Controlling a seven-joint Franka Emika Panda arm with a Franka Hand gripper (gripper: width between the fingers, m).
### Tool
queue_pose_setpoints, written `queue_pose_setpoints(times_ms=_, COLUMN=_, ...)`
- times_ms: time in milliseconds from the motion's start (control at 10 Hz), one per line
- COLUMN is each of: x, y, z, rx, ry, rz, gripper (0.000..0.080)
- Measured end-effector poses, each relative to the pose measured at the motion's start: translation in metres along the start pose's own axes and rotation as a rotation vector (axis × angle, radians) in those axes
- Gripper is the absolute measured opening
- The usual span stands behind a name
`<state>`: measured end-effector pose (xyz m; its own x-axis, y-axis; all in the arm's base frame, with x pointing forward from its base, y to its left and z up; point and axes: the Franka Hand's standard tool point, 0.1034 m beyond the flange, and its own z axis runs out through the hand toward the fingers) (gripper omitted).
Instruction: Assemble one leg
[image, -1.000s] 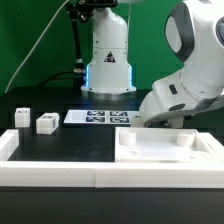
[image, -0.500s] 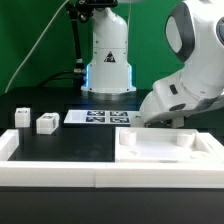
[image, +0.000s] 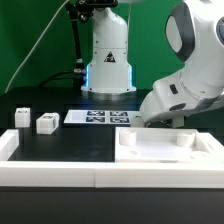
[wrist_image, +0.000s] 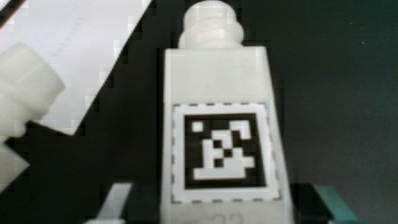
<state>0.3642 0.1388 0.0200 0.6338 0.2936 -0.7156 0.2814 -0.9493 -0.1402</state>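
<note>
Inside the claw (wrist_image: 217, 208) | leg (wrist_image: 217, 100), tag showing | claw clamped on its sides

Gleams glossy white: rounded arm shells (image: 190, 85) at right, dark grey joint cap (image: 176, 30); bears triangular warning sticker (image: 109, 62) on base (image: 108, 40), upper centre.

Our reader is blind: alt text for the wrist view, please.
A white leg bearing a black-and-white marker tag lies centred at the end effector, its knobbed tip pointing away, over a black table; another white part beside it.
</note>
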Motion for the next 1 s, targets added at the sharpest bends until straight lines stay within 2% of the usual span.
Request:
queue_pose_setpoints(times_ms=300, x=-0.032, y=-0.008, z=-0.049, rx=-0.012, ry=-0.037, rz=-0.005, gripper=0.0291)
queue_pose_setpoints(times_ms=400, x=-0.032, y=-0.009, z=-0.061, rx=-0.013, ry=-0.039, rz=-0.005, gripper=0.0291)
queue_pose_setpoints(times_ms=600, x=-0.03, y=-0.009, z=-0.059, rx=-0.011, ry=-0.037, rz=-0.006, gripper=0.0291)
queue_pose_setpoints(times_ms=800, x=-0.027, y=-0.007, z=-0.062, rx=-0.012, ry=-0.007, rz=-0.009, gripper=0.0291)
queue_pose_setpoints(times_ms=900, x=-0.035, y=-0.002, z=-0.072, rx=-0.006, ry=-0.026, rz=-0.024, gripper=0.0291)
queue_pose_setpoints(times_ms=1000, x=-0.034, y=0.005, z=-0.091, rx=-0.002, ry=0.02, rz=-0.029, gripper=0.0291)
